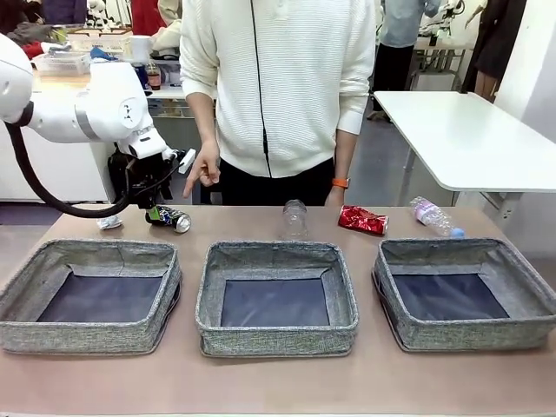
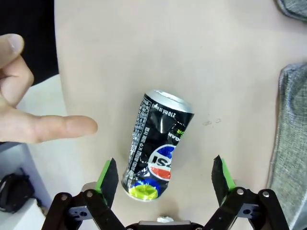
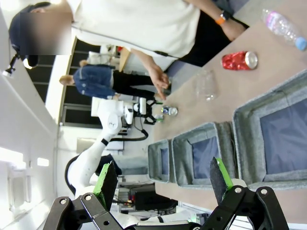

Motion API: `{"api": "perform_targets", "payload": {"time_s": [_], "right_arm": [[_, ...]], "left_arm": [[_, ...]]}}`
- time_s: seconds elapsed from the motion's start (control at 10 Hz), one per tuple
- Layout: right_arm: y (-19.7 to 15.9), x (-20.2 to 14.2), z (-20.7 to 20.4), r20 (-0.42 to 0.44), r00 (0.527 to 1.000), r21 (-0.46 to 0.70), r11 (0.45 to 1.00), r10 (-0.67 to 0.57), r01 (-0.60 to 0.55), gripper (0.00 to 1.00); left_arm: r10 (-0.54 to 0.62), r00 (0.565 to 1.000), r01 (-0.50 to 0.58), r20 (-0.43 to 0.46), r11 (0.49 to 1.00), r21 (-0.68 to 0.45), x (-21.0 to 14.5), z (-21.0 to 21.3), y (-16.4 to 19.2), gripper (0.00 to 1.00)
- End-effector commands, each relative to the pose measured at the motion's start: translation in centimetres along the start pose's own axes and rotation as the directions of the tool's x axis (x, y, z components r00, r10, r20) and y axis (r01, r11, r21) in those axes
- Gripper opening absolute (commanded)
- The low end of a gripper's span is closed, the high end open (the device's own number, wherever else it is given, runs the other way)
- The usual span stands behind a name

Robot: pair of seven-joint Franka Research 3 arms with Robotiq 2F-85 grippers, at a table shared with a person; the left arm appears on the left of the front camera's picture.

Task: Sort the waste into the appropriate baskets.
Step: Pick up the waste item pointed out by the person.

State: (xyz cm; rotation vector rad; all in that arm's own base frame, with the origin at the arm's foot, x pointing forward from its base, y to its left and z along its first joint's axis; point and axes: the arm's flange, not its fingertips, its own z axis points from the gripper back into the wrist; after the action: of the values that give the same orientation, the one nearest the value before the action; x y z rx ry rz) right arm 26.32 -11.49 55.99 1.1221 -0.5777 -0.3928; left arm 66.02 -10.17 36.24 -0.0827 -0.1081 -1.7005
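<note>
My left claw [image 2: 164, 165] hangs wide open above the black Pepsi can [image 2: 156, 143] by the far edge of the table [image 1: 261, 382], gripping nothing; my right claw [image 3: 162, 165] gapes empty too

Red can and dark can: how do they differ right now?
The red can is crumpled; the dark can is only dented. The open left claw hangs over the dark can; the red can lies far from it, by the right basket. Both lie on their sides on the table, outside the baskets.
</note>
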Motion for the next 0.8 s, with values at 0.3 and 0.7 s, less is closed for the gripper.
{"api": "perform_targets", "payload": {"time_s": [0.3,0.7], "right_arm": [[0.1,0.4,0.0,0.002,1.000,0.026,0.999,0.021,-0.021,1.00],[0.1,0.4,0.0,0.002,1.000,0.026,0.999,0.021,-0.021,1.00]], "left_arm": [[-0.023,1.000,0.023,0.000,0.999,0.034,-0.8,-2.5,0.1,1.00],[0.003,1.000,-0.003,0.013,1.000,0.002,-1.3,-3.5,0.2,1.00]]}}
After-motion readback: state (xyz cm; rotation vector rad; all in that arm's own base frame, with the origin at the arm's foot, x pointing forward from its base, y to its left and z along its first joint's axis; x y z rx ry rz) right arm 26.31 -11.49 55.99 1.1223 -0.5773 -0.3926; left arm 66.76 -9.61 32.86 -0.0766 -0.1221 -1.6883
